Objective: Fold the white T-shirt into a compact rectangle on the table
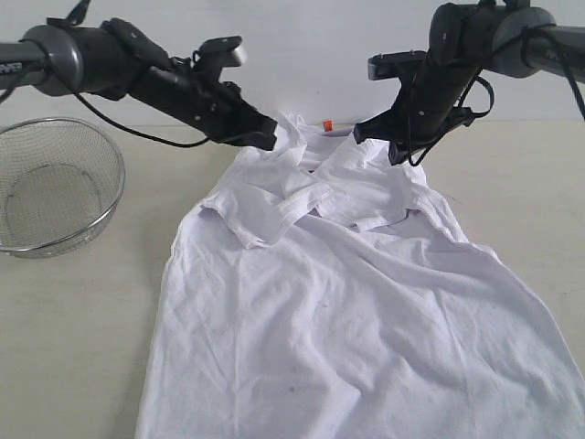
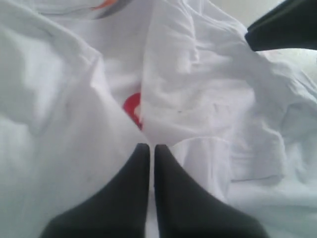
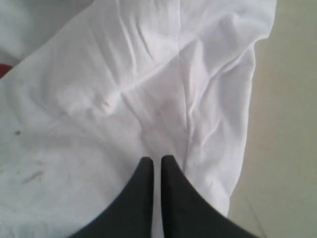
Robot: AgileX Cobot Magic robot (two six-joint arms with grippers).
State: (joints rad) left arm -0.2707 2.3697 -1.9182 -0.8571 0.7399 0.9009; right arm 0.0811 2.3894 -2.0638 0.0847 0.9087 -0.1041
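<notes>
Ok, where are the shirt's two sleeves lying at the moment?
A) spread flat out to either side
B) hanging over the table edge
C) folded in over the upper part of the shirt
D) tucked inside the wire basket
C: the exterior view shows both sleeves turned inward and lying on top of the upper white T-shirt, with no cloth in the wire basket.

Setting: a robotics lab test bench, indicated by a black cabled left arm [image 1: 119, 64] and right arm [image 1: 475, 46] over a bare beige table [image 1: 73, 347] (one wire-mesh basket [image 1: 55, 187] on it) before a blank pale wall [image 1: 311, 37].
</notes>
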